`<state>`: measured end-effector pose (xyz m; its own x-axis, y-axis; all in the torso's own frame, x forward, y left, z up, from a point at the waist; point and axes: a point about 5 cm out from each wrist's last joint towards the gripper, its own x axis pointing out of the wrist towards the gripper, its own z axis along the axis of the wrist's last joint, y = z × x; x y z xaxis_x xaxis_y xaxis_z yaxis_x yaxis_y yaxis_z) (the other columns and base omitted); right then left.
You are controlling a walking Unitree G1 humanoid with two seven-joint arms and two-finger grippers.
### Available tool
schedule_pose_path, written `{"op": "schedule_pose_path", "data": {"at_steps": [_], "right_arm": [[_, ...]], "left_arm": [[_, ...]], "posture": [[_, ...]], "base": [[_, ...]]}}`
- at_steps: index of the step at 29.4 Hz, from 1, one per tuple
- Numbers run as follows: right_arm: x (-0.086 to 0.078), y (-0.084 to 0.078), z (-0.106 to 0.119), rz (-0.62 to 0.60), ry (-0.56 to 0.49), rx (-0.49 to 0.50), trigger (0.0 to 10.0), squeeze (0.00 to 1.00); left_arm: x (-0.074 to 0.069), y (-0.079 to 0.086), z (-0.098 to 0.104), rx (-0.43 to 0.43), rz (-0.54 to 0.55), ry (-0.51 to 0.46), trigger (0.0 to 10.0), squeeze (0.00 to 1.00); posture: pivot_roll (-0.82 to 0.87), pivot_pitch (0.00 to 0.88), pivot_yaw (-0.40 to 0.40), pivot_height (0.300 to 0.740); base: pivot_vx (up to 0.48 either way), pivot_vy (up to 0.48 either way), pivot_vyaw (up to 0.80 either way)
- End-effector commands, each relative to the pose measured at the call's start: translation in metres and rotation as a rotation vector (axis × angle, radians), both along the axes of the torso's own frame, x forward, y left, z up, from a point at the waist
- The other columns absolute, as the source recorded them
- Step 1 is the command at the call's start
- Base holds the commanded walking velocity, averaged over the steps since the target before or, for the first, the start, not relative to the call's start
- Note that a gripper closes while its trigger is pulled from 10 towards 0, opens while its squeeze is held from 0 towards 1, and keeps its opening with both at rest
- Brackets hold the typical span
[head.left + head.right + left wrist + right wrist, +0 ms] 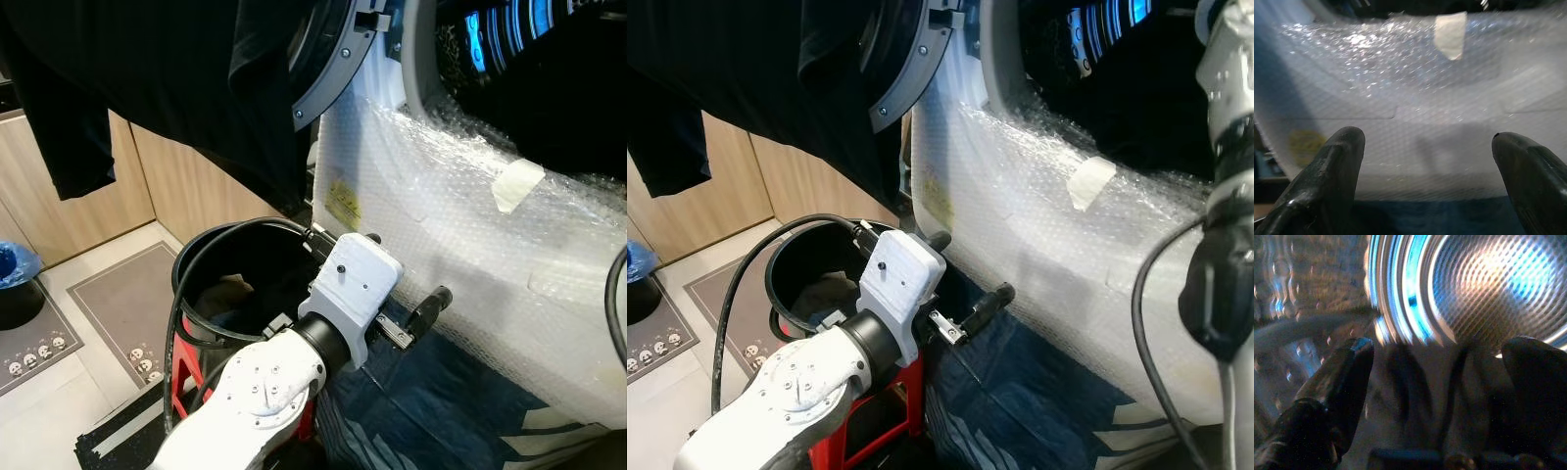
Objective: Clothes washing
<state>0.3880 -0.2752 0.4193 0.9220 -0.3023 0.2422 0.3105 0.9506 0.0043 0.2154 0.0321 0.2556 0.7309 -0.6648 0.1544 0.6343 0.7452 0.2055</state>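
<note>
I am holding my left tool (387,284) open and empty low beside the bubble-wrapped washing machine (470,245), over the blue garment (431,411) lying below it, while my right tool (1435,382), fingers spread, is facing the drum (1488,289).

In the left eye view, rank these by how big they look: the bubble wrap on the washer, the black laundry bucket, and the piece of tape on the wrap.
1. Bubble wrap, covering the washer front.
2. Black laundry bucket, partly hidden by the left gripper, so its full size is unsure.
3. Piece of tape, clearly smallest.
</note>
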Motion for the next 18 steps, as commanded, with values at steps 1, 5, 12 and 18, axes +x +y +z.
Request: {"op": "schedule_pose_path", "data": {"at_steps": [1, 5, 12, 18], "right_arm": [[-0.008, -0.012, 0.005, 0.035, -0.061, 0.040, 10.0, 0.00], [-0.015, -0.017, -0.005, 0.145, -0.155, 0.055, 10.0, 0.00], [-0.048, -0.014, -0.023, 0.321, -0.418, 0.102, 10.0, 0.00], [-0.068, 0.004, -0.040, 0.482, -0.521, 0.112, 10.0, 0.00]], "left_arm": [[0.003, 0.000, 0.001, 0.010, 0.005, -0.021, 10.0, 0.00], [0.008, 0.005, -0.001, 0.041, 0.020, -0.033, 10.0, 0.00], [0.023, 0.018, 0.001, 0.062, 0.083, -0.074, 10.0, 0.00], [0.035, 0.026, -0.005, 0.088, 0.155, -0.085, 10.0, 0.00]], "posture": [[0.04, 0.058, -0.105, 0.740], [0.03, 0.041, -0.082, 0.740], [0.00, 0.013, -0.047, 0.740], [0.00, 0.000, -0.028, 0.740]], "base": [[0.000, 0.000, 0.00], [0.000, 0.000, 0.00], [0.000, 0.000, 0.00], [0.000, 0.000, 0.00]]}}
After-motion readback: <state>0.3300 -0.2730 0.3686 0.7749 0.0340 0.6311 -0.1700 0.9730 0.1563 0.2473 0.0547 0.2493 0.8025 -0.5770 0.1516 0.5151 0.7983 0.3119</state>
